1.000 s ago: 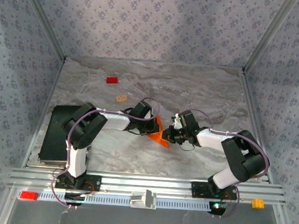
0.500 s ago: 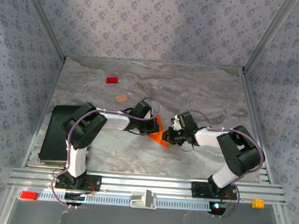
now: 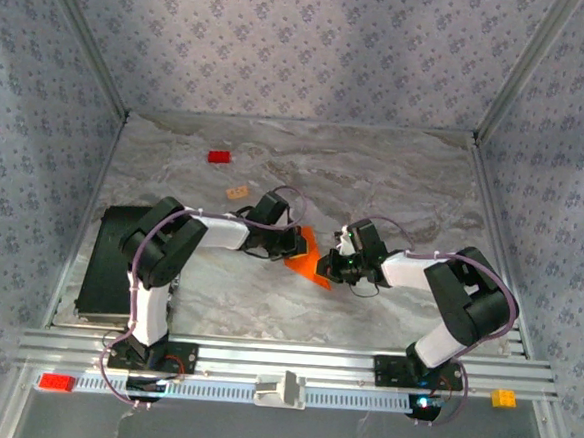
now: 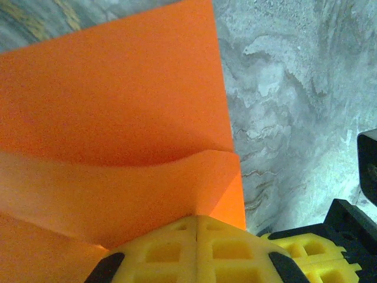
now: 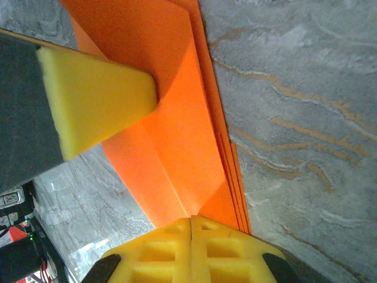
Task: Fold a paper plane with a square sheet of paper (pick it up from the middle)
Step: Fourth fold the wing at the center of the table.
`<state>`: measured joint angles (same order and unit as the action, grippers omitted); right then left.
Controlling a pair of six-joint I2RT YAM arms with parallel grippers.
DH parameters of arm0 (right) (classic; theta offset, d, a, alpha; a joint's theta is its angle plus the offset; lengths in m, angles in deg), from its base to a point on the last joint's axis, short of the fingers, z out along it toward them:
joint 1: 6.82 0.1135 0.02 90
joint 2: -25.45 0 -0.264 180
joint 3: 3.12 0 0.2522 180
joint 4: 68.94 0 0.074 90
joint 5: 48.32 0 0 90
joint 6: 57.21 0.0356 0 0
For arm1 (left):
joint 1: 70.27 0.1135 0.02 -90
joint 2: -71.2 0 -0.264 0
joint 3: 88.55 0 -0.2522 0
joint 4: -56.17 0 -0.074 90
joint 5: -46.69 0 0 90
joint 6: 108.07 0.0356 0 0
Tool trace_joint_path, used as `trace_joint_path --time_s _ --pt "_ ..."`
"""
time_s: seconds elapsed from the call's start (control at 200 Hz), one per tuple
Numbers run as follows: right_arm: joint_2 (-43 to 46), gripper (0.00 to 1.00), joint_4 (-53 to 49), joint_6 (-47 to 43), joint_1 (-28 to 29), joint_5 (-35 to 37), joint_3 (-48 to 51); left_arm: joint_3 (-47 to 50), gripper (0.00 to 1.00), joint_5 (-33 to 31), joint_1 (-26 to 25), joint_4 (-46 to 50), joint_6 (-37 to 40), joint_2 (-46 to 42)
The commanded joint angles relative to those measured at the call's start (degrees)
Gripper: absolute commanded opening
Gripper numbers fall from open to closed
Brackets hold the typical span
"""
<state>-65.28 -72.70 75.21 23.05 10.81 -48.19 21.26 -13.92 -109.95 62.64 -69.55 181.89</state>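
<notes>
The square sheet of paper [image 3: 307,263] is bright orange and folded into layers with a centre crease; it sits mid-table between my two grippers. My left gripper [image 3: 296,246] is shut at its left edge. In the left wrist view a raised flap of the paper [image 4: 118,106] runs up into the seam of the shut left gripper [image 4: 196,217]. My right gripper [image 3: 330,272] is shut at the paper's right corner. In the right wrist view the creased paper [image 5: 177,141] narrows into the closed right gripper [image 5: 192,219], and a left finger [image 5: 97,97] touches the fold.
A small red block [image 3: 218,157] and a small tan block [image 3: 238,192] lie farther back on the marble table [image 3: 395,176]. A black box [image 3: 103,266] stands at the left edge. Patterned walls close in three sides.
My left wrist has shifted slightly left and back, and the paper's left side moved with it. The right arm's elbow has drawn in a little; its gripper stays at the paper.
</notes>
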Motion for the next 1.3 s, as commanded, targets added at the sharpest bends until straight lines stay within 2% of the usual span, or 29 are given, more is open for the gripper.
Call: trace_joint_path --time_s 0.0,0.854,1.294 --pt "-2.0 0.0 -8.2 -1.3 0.0 4.1 2.6 -0.5 0.02 -5.2 2.6 3.2 2.1 2.0" --pt "-3.7 0.0 -7.3 -1.5 0.0 2.9 2.9 -5.2 0.02 -4.9 12.1 8.3 6.6 4.2" --pt "-4.1 0.0 -6.7 -1.5 0.0 2.4 2.9 -7.7 0.02 -5.8 12.7 11.7 7.9 2.7"
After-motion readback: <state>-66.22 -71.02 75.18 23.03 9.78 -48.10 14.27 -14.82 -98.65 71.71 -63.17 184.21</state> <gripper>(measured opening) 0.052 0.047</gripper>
